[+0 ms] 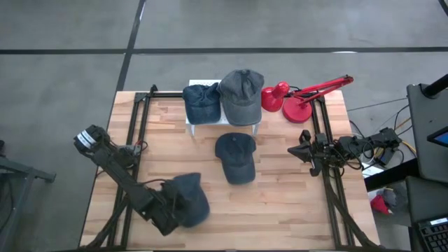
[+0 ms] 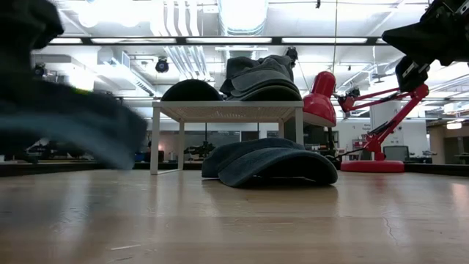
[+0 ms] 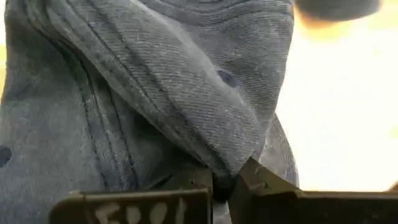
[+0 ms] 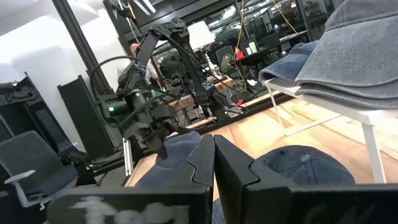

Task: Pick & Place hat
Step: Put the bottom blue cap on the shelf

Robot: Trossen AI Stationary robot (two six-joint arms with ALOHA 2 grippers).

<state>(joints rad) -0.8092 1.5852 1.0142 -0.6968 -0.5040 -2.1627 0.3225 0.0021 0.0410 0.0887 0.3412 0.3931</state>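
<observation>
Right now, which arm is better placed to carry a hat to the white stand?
Left: the left gripper is shut on the blue hat. The right gripper waits shut and empty by the table's right edge.

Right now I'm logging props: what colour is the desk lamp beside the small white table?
Red: the desk lamp shows best in the high view.

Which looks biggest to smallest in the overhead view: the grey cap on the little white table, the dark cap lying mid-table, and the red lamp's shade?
1. Grey cap on the white table
2. Dark cap mid-table, only slightly smaller, so those two are close
3. Red lamp's shade, clearly smallest
</observation>
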